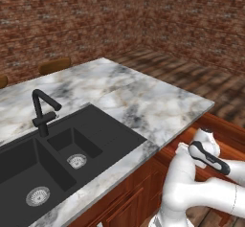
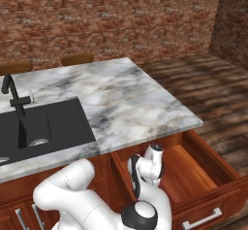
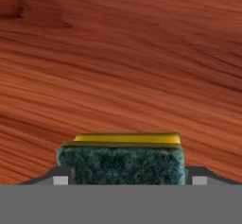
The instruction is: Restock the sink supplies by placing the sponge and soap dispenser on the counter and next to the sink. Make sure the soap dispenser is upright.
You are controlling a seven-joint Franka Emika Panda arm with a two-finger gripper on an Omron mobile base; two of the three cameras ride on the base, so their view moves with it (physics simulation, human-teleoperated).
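Observation:
In the hand view the sponge (image 3: 122, 164), dark green over a yellow layer, lies flat on the reddish wooden floor of an open drawer (image 2: 193, 173). My gripper (image 3: 128, 179) straddles it, with one dark fingertip against each short end. The arm folds down below the counter (image 1: 143, 101) edge, its hand reaching into the drawer beneath the slab. The black double-basin sink (image 1: 57, 159) with its angular faucet (image 1: 43, 111) sits at the left of the counter (image 2: 126, 98). The soap dispenser is beside the faucet.
The drawer stands pulled out under the counter's right end, with a metal handle (image 2: 203, 219) on its front. Wooden cabinet doors (image 1: 124, 207) run below the sink. Two wooden stool tops (image 2: 76, 59) show behind the counter, and a brick wall behind those.

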